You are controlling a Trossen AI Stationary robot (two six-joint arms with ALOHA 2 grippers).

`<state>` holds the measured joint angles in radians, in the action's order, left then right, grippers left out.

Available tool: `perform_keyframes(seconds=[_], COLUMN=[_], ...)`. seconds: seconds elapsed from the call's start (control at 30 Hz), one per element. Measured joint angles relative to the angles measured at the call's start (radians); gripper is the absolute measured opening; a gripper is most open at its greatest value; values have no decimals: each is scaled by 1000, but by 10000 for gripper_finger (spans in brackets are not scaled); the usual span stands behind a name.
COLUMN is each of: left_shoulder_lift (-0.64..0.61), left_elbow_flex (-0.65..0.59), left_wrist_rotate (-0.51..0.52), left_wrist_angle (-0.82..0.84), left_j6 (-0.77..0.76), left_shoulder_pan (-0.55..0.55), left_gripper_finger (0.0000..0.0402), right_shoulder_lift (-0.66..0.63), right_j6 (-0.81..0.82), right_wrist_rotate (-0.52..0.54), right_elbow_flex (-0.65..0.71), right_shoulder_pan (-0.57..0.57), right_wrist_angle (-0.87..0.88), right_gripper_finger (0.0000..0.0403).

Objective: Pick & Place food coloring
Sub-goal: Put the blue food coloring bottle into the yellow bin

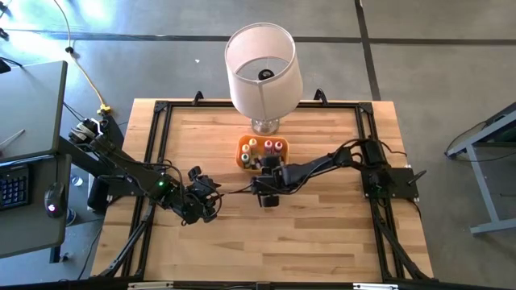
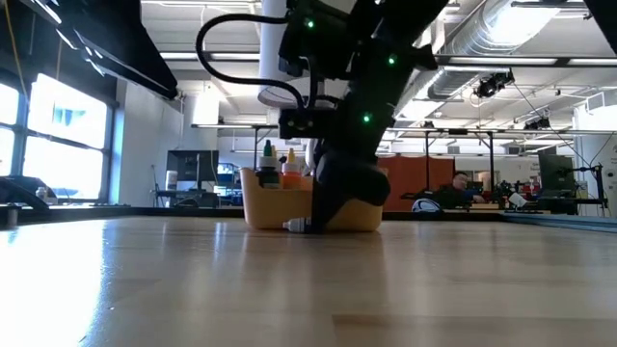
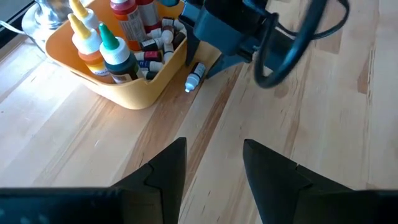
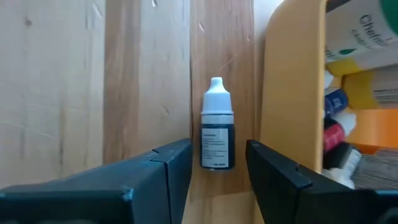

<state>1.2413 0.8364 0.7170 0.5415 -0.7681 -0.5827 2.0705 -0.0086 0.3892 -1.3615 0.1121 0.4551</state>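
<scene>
One tiny dark food coloring bottle (image 4: 217, 138) with a white pointed cap lies on its side on the table, against the near wall of the orange tray (image 4: 292, 93). My right gripper (image 4: 217, 154) is open and low over it, one finger on each side of its bottom end with small gaps showing. The left wrist view shows the same bottle (image 3: 194, 76) under that gripper. Several more food coloring bottles (image 3: 155, 46) fill the tray (image 1: 242, 153), some upright, some lying down. My left gripper (image 3: 214, 149) is open and hovers left of the tray (image 1: 203, 197).
A big white lampshade (image 1: 262, 60) on a glass base stands just beyond the tray's far side. Black rails frame the wooden table (image 1: 322, 234), with bare wood toward the near edge. A desk with a keyboard stands off the table's left. People sit in the room behind (image 2: 463, 188).
</scene>
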Motion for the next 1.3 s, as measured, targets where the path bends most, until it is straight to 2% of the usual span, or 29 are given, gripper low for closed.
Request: perform_keyframes(seconds=[0.17, 0.43, 0.77, 0.87, 0.97, 1.2, 1.3], left_shoulder_lift=[0, 0, 0, 0, 0, 0, 0], left_elbow_flex=[0, 0, 0, 0, 0, 0, 0], left_wrist_rotate=[0, 0, 1, 1, 2, 3, 3], left_wrist_angle=[0, 0, 0, 0, 0, 0, 1], left_j6=[0, 0, 0, 0, 0, 0, 0], left_shoulder_pan=[0, 0, 0, 0, 0, 0, 0], left_gripper_finger=[156, 156, 156, 156, 156, 156, 156], right_shoulder_lift=[-4, -6, -12, -35, -97, -219, -230], right_j6=[0, -20, -52, -46, -51, -101, -78], right_wrist_rotate=[-57, -86, -111, -116, -86, 164, 147], right_elbow_flex=[35, 65, 67, 71, 71, 69, 68], right_shoulder_pan=[-18, -38, -38, -36, -32, -60, -101], right_wrist_angle=[-56, -116, -132, -124, -124, -113, -98], right_gripper_finger=[144, 139, 64, 55, 63, 65, 63])
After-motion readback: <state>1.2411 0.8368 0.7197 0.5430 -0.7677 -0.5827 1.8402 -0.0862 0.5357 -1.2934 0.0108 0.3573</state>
